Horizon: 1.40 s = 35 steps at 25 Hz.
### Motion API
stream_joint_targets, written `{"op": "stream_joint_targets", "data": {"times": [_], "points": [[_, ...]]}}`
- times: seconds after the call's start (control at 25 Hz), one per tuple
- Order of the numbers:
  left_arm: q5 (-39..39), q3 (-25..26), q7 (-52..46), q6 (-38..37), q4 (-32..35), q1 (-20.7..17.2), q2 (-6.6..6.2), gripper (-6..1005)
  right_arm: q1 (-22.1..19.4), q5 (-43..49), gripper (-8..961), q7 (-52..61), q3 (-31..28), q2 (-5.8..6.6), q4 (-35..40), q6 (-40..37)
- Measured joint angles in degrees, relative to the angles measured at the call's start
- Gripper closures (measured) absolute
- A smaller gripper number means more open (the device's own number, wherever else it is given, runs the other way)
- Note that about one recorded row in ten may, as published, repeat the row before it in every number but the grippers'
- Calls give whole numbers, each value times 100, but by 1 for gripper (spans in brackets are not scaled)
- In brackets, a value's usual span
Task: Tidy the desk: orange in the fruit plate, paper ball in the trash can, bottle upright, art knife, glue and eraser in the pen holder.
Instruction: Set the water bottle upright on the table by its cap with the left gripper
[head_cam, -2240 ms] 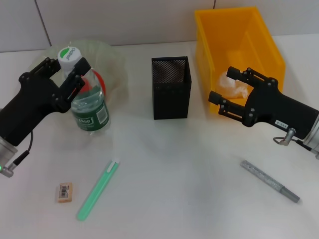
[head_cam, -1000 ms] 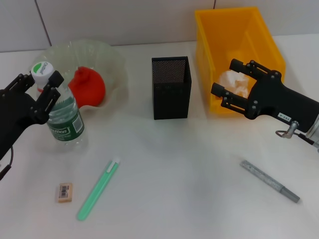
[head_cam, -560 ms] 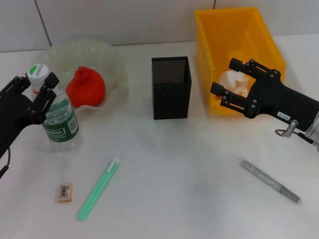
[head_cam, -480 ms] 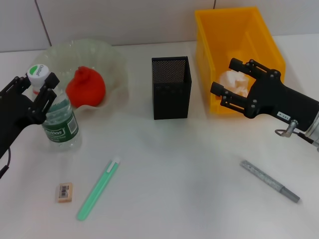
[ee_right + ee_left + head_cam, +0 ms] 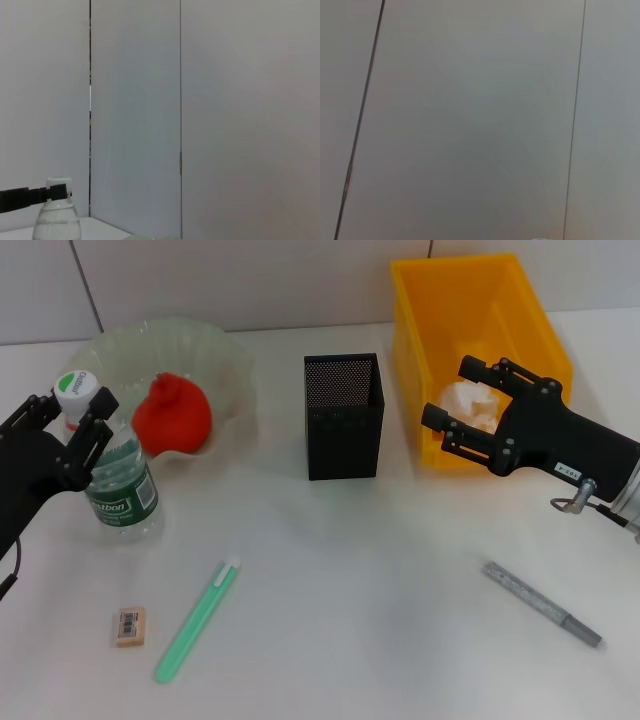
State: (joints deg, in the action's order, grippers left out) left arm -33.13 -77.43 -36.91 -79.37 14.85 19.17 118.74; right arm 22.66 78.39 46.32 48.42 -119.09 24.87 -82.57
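Observation:
The bottle stands upright on the table, in front of the left part of the fruit plate. My left gripper is shut on its neck just under the white cap. The orange lies in the plate. The paper ball lies in the yellow trash can. My right gripper hangs open and empty at the can's front left wall. The eraser and the green glue lie at the front left. The grey art knife lies at the front right. The right wrist view shows the bottle far off.
The black mesh pen holder stands in the middle, between the plate and the trash can. Bare white table stretches in front of it. The left wrist view shows only the grey wall panels.
My left gripper has carried the upright bottle leftward in front of the plate to the table; it barely moved in the last half second. The right gripper shifted slightly toward the can.

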Motion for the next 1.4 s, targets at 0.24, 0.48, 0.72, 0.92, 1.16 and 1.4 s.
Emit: {"op": "stream_joint_targets", "data": {"times": [0.24,0.48,0.72,0.92,1.16,1.4], "points": [[0,0,5,-37,0,-86,0,443,23,0,188,0,0,0,0,4],[0,0,39,-57,0,-142,0,440,56,0,189,5,0,0,0,4],[-1,14,81,-61,-47,-144,0,437,66,1,190,63,0,0,0,4],[-1,19,140,-62,-68,-138,0,435,66,2,189,68,0,0,0,4],[-1,18,158,-83,-71,-135,0,433,74,2,189,70,5,0,9,4],[-1,18,159,-86,-71,-127,0,430,72,4,188,70,3,0,9,4]]}}
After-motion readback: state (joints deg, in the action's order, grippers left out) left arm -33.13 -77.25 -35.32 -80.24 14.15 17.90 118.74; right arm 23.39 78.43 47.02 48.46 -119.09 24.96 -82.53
